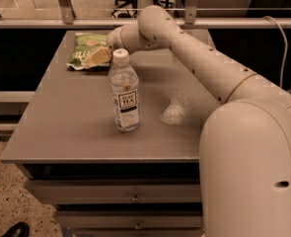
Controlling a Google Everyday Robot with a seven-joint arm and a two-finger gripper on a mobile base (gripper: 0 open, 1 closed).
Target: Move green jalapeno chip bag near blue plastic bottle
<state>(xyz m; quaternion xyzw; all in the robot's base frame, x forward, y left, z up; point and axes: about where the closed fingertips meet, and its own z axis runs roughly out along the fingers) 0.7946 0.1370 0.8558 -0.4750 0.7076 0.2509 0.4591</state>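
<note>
Tool: the tool (99,56) is at the far left of the desk, its pale tip over the near right edge of the green jalapeno chip bag.
Tool state: cannot tell how far open it is, nor whether it has hold of the bag; its tip overlaps the bag in this view.
Green jalapeno chip bag (85,47): lies flat near the far left corner of the desk, white lettering up, partly covered by the tool.
Blue plastic bottle (124,95): stands upright around the middle of the desk, nearer the front edge than the bag is, and apart from the bag.
Cap (120,57): white, on the bottle; in this view it sits just below the wrist of the arm.
Label (127,102): white with dark text, facing the camera.
Arm (194,58): pale, reaches from the lower right across the desk to the far left.
Desk (71,127): grey top with a shiny patch right of the bottle.
Drawers (135,197): below the front edge of the desk.
</note>
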